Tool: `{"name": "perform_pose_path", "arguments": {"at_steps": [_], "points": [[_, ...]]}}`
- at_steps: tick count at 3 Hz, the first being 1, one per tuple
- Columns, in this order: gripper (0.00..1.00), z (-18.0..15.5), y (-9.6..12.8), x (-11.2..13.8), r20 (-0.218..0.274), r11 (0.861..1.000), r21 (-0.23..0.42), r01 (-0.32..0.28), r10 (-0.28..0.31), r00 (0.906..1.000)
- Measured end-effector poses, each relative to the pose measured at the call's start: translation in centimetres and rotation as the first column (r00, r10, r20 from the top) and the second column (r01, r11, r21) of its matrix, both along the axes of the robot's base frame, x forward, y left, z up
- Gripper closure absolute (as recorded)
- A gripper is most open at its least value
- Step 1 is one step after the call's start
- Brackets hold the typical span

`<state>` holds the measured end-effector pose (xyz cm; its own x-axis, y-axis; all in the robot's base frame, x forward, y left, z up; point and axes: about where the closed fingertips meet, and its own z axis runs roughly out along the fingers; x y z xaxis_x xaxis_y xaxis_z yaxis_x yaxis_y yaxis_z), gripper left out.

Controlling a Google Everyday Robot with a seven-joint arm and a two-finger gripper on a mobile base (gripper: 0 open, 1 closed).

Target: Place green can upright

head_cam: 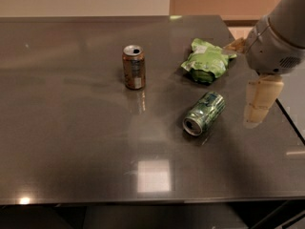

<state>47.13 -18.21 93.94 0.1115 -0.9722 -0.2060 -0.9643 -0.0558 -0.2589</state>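
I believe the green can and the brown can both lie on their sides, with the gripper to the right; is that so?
Not quite: in the camera view the brown can stands upright. Only the green can lies on its side, with the gripper to its right.
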Motion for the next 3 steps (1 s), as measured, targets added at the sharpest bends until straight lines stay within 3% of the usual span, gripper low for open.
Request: {"name": "perform_pose_path", "arguments": {"at_steps": [1,2,3], "points": [[0.00,-1.7,2.0,1.2,0.021,0.982,-0.003,-0.191,0.191,0.9813],[0.00,-3.3,4.2,1.6,0.013,0.927,-0.019,-0.374,0.375,0.9270],[0.00,-4.9,5.8,1.2,-0.029,0.855,-0.047,-0.517,0.516,0.8562]]}}
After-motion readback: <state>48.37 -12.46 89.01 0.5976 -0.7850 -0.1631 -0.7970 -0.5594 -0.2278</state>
